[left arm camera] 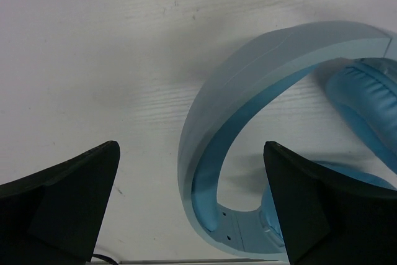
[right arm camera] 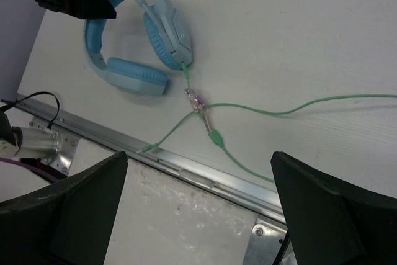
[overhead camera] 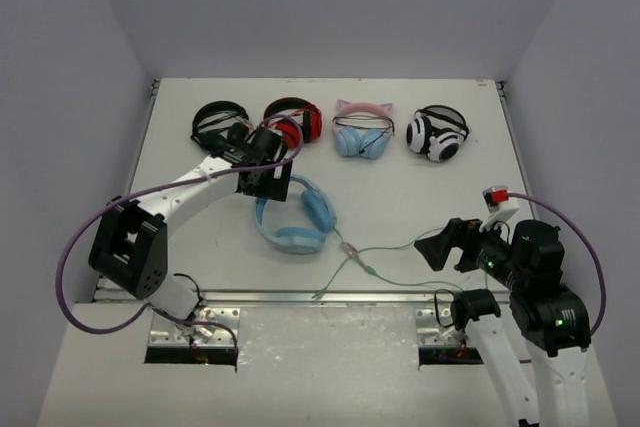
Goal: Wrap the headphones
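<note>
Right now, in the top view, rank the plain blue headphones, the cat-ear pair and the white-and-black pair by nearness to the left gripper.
1. plain blue headphones, mid-table, right beside the left gripper.
2. cat-ear pair, back row, right of centre.
3. white-and-black pair, back row, farthest right.

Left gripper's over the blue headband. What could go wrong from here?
The left gripper is open over the smooth curved band of the headphones; a pinch there may slip or swing the cups.
The cable lies in loose crossing strands, one end at the metal rail; pulling may snag it.
The red headphones sit close behind the left arm; a lift may bump them.
</note>
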